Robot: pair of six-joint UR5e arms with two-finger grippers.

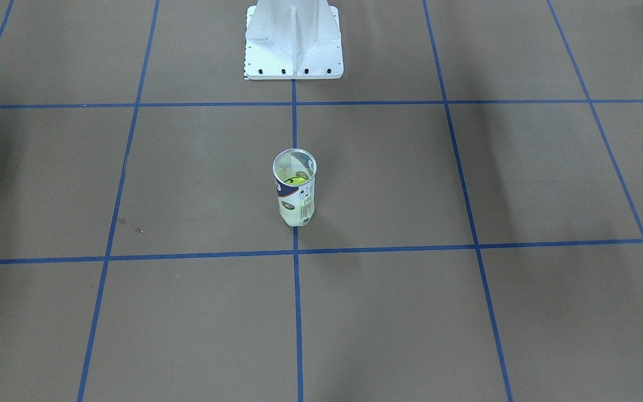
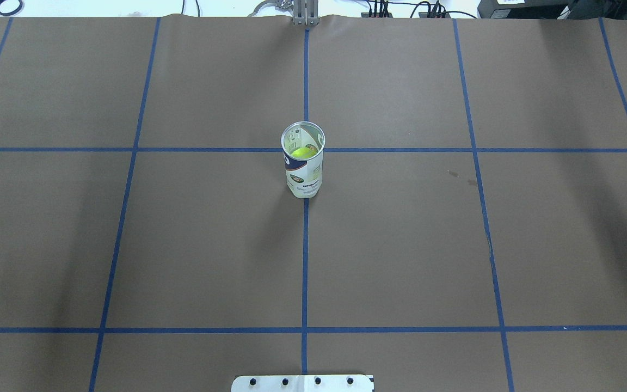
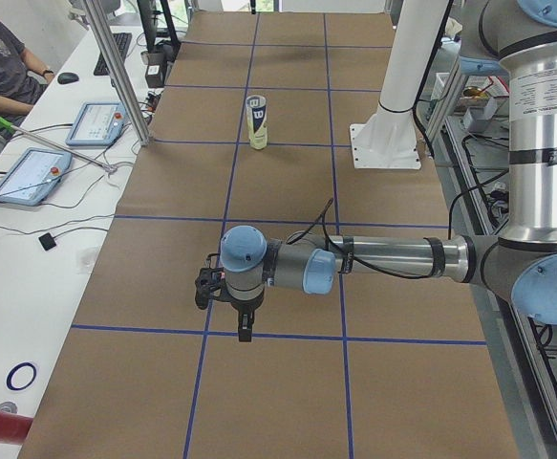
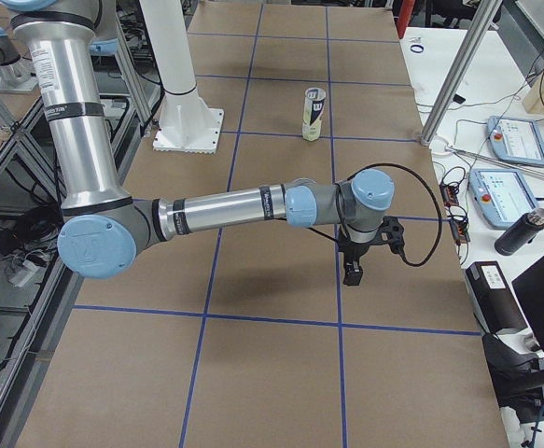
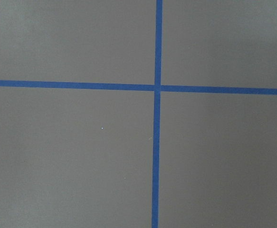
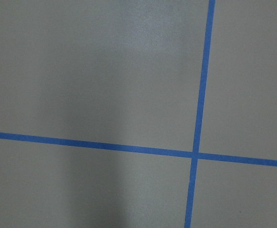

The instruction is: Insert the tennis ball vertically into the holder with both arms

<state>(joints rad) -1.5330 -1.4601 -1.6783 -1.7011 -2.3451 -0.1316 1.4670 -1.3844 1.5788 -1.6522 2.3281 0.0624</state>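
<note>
Holder [image 2: 303, 163] stands upright at the centre of the tabletop [image 2: 183, 245], mouth up so a ball drops straight in; a tennis ball [image 2: 302, 153] sits inside. Left arm [image 3: 374, 258] at nine o'clock and right arm [image 4: 225, 207] at three hang well clear, seemingly finished. I cannot tell whether their jaws are clenched.

The bench [image 2: 400, 245] is showing flat brown, with blue tape lines [image 2: 305, 261] crossing it in a wide grid. The holder [image 2: 303, 177] is wearing a white and navy label under a silver rim — a yellow-green tennis ball [image 2: 302, 153] is glowing inside it. On the robot's side of the holder, the base [image 1: 293, 44] is gleaming white. Well apart from the holder, the left arm [image 3: 393, 256] and the right arm [image 4: 225, 207] are showing silver-grey tubes with pale blue caps.
</note>
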